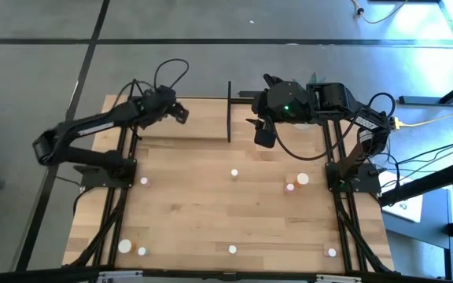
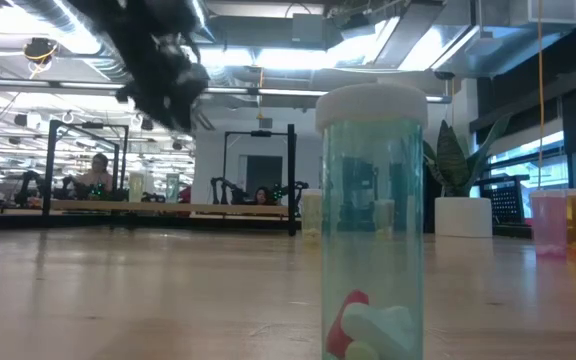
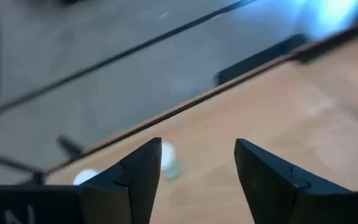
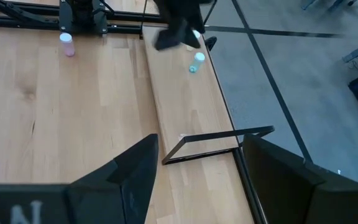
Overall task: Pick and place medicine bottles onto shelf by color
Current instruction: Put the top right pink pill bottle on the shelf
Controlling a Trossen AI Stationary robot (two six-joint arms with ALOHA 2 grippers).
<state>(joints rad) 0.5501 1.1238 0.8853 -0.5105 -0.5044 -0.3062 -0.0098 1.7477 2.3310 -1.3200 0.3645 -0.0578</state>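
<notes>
Above shelf [image 1: 181, 130]: left pincer [image 1: 181, 112], empty.

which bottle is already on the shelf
The green bottle near the shelf's far end, just past the left tool. Another white-capped bottle stands beside it; all the others stand on the table.

The flat light-wood shelf board with thin black frame [image 1: 183, 119] lies along the far edge of the large wooden tabletop [image 1: 195, 212], its upright black end bar [image 1: 229, 111] at mid-edge. One small green white-capped bottle [image 4: 196, 62] and another white-capped one stand on the board near its left end. Other tiny white-capped bottles [image 1: 233, 174] stand scattered mid-table and along the near edge [image 1: 232, 250].
</notes>
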